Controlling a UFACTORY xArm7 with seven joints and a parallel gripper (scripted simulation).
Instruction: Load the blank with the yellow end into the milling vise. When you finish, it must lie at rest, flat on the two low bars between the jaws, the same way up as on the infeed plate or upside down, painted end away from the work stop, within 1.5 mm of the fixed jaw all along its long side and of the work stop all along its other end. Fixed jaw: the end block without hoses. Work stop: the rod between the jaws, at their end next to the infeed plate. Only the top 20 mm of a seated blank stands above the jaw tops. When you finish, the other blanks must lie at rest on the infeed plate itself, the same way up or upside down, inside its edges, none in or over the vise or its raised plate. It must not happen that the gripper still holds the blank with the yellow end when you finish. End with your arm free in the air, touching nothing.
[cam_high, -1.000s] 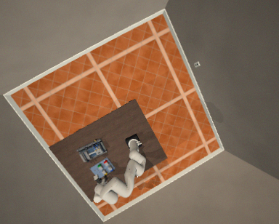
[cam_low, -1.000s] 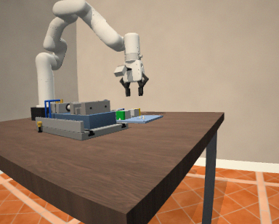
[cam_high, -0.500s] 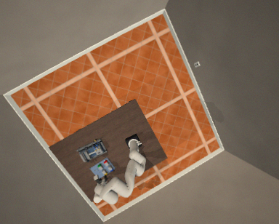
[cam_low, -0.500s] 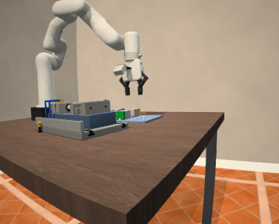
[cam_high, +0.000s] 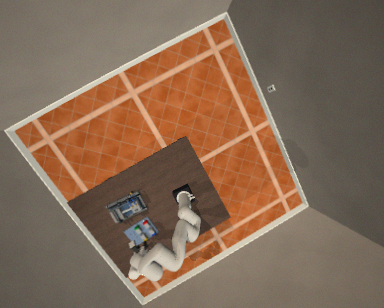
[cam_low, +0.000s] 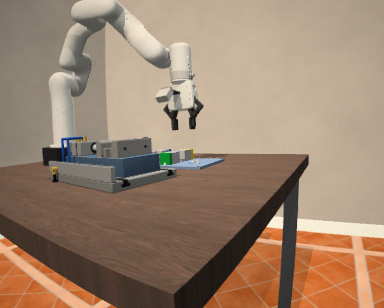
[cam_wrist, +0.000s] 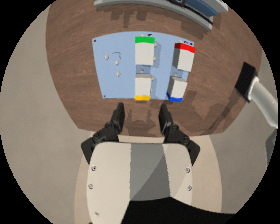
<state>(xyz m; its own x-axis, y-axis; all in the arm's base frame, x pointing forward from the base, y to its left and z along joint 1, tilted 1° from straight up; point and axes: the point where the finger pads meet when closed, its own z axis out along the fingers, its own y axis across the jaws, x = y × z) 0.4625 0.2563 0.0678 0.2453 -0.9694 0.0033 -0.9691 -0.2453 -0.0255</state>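
The blank with the yellow end (cam_wrist: 143, 86) lies on the blue infeed plate (cam_wrist: 111, 86) (cam_low: 210, 163), at the plate edge nearest the gripper in the wrist view, yellow end towards the gripper. My gripper (cam_wrist: 142, 109) (cam_low: 183, 128) is open and empty, its fingers pointing down well above the plate. In the wrist view its fingertips appear just beyond the yellow end, one to each side. The milling vise (cam_high: 128, 206) (cam_low: 131, 148) stands beside the plate; a grey jaw block without visible hoses faces the exterior view. The bars and work stop cannot be made out clearly.
Blanks with a green end (cam_wrist: 144, 52), a red end (cam_wrist: 184, 59) and a blue end (cam_wrist: 177, 89) also lie on the plate. Small pale pegs (cam_wrist: 117, 62) stand on it. Blue hoses (cam_low: 72, 138) rise at the vise's far end. The vise's raised plate has a blue wall (cam_low: 82, 170).
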